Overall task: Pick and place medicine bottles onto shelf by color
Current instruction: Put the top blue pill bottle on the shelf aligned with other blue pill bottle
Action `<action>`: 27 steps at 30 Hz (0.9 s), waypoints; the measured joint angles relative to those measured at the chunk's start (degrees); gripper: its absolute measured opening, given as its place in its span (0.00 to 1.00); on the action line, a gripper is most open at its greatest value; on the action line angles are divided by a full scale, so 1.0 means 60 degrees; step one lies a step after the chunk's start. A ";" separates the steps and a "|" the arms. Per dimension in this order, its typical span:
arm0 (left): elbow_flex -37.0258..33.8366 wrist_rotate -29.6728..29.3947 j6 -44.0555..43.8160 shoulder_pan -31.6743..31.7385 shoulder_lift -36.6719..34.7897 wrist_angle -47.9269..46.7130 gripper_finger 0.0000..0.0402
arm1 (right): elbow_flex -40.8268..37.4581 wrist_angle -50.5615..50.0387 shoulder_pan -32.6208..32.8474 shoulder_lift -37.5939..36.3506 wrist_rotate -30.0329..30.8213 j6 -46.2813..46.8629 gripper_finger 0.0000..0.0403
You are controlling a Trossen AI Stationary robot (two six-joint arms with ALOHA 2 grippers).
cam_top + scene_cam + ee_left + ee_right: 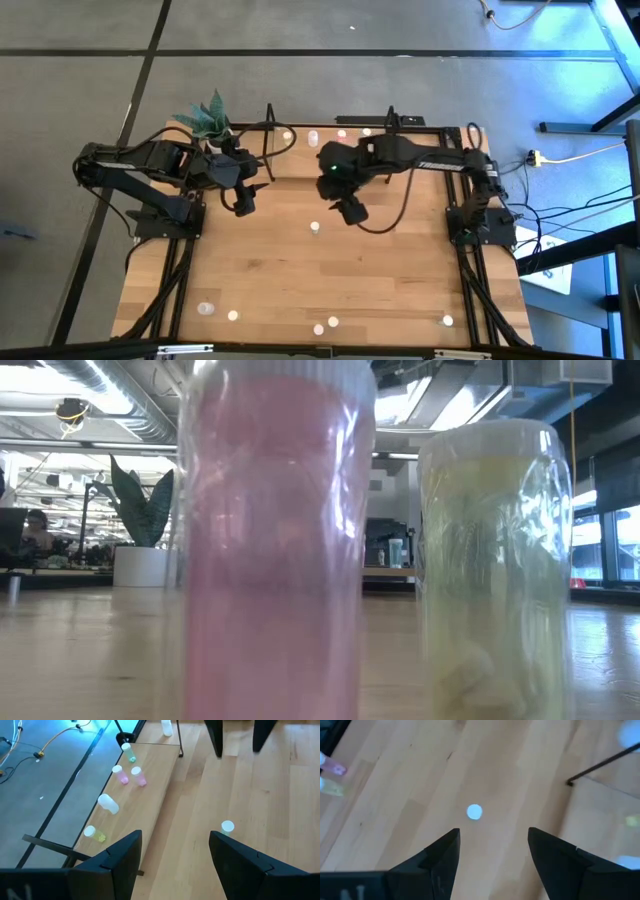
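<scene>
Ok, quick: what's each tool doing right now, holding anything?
Left tool: open, empty, over the table beside the shelf.
Right tool: open, empty, above a lone bottle standing on the table.

Bottles on wooden table

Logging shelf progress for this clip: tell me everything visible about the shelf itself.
The shelf is a narrow light wooden board with thin black metal frames at its ends, standing along the table's far edge beside the potted plant. On it are a greenish bottle, two pink bottles side by side, a white bottle and a yellowish bottle. Neither gripper touches it.
</scene>
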 joint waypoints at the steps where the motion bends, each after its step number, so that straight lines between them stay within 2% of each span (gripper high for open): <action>1: 0.0000 0.0007 -0.0020 0.0000 0.0000 -0.0025 0.56 | 0.0000 0.0028 0.0000 0.0168 -0.0108 -0.0043 0.59; 12: 0.0000 0.0116 -0.0038 -0.0011 0.0000 -0.0412 0.56 | 0.0000 0.0490 0.0018 0.1596 -0.0246 -0.0798 0.59; 27: 0.0000 0.0420 -0.0287 -0.0015 0.0000 -0.0859 0.56 | 0.0000 0.0841 0.0372 0.2985 -0.0239 -0.1037 0.59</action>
